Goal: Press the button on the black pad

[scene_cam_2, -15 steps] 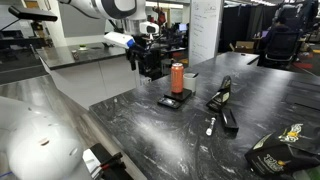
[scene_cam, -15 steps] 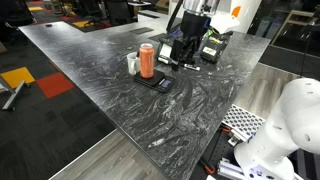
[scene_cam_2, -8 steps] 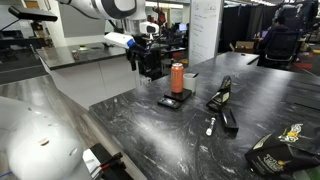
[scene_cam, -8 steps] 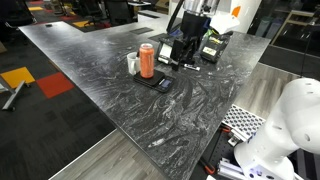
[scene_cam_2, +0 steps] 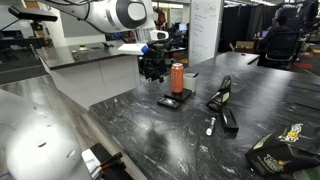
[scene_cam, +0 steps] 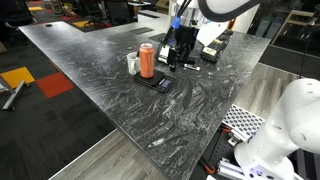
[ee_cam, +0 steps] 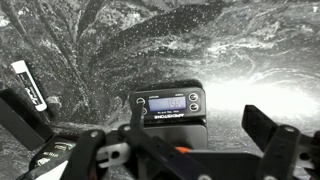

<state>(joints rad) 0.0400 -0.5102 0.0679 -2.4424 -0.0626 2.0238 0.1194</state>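
Note:
The black pad [scene_cam: 156,83] is a thin flat scale lying on the dark marble table, with an orange can [scene_cam: 147,60] standing on it. Both also show in an exterior view, the pad [scene_cam_2: 174,101] under the can [scene_cam_2: 177,77]. In the wrist view the pad [ee_cam: 168,110] shows a lit display with small round buttons on either side. My gripper [scene_cam: 172,57] hovers just beside the can and above the table, also seen in an exterior view [scene_cam_2: 152,70]. In the wrist view its fingers [ee_cam: 150,130] are spread wide and empty, straddling the pad.
A white cup [scene_cam: 132,63] stands next to the can. A bulkier black bag with white and green parts [scene_cam: 212,48] lies farther back, also in an exterior view [scene_cam_2: 222,100]. A white marker [scene_cam_2: 210,125] lies on the table [scene_cam: 200,100].
The arm has swung toward the can and the pad. The gripper now hangs closer to them. Can, pad and cup have not moved.

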